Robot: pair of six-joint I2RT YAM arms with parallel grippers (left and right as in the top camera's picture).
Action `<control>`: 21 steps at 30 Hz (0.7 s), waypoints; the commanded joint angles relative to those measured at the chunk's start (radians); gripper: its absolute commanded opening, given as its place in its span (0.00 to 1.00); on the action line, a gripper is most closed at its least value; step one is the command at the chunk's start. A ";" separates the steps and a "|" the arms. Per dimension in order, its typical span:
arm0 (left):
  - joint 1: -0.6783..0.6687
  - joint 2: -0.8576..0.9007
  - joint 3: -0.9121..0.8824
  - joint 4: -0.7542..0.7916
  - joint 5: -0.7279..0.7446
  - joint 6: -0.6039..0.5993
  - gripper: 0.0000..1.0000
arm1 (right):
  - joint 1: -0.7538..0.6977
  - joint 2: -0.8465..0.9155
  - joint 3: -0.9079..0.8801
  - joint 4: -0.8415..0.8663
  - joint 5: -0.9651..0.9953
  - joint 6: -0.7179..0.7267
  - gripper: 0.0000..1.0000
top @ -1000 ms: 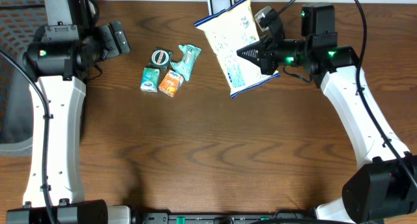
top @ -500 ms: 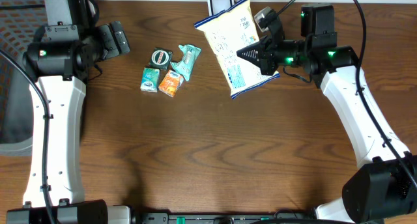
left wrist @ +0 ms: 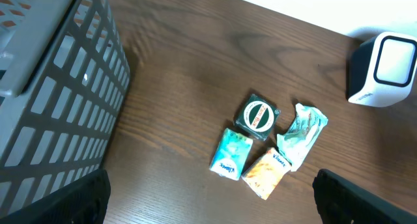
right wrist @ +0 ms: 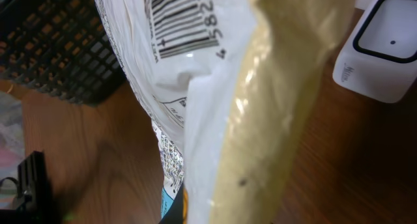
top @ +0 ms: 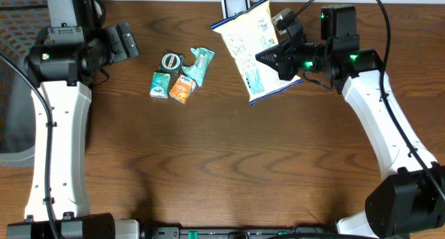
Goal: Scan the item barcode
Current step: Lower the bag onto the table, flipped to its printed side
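Observation:
A large white and yellow snack bag [top: 252,50] hangs above the table at the back, with my right gripper [top: 270,57] shut on its right edge. The bag's top corner lies just in front of the white barcode scanner [top: 235,2]. In the right wrist view the bag [right wrist: 215,107] fills the middle, its barcode [right wrist: 181,19] showing at the top left, and the scanner [right wrist: 383,45] stands off to the right. The bag hides the fingers in that view. My left gripper [top: 122,42] is open and empty at the far left, away from the bag.
Left of the bag lie a square dark packet, a teal packet [top: 160,85], an orange packet [top: 181,89] and a crumpled teal wrapper [top: 199,64]. A grey basket [left wrist: 52,87] stands at the left table edge. A dark basket [right wrist: 58,48] shows behind the bag.
The right gripper has shifted the bag slightly to the right and tilted it a little. The left arm has not moved.

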 commanded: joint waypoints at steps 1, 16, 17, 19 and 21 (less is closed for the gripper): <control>0.000 0.006 -0.004 -0.003 -0.013 -0.008 0.98 | 0.004 -0.009 0.004 0.001 0.019 -0.004 0.01; 0.000 0.006 -0.004 -0.003 -0.013 -0.008 0.98 | 0.062 0.113 0.004 -0.037 1.243 0.118 0.01; 0.000 0.006 -0.004 -0.003 -0.013 -0.008 0.97 | 0.063 0.136 0.004 -0.037 1.296 0.103 0.01; 0.000 0.006 -0.004 -0.003 -0.013 -0.008 0.98 | 0.064 0.183 0.004 -0.038 1.440 0.103 0.01; 0.000 0.006 -0.004 -0.003 -0.013 -0.008 0.97 | 0.063 0.253 0.004 -0.037 1.650 0.102 0.01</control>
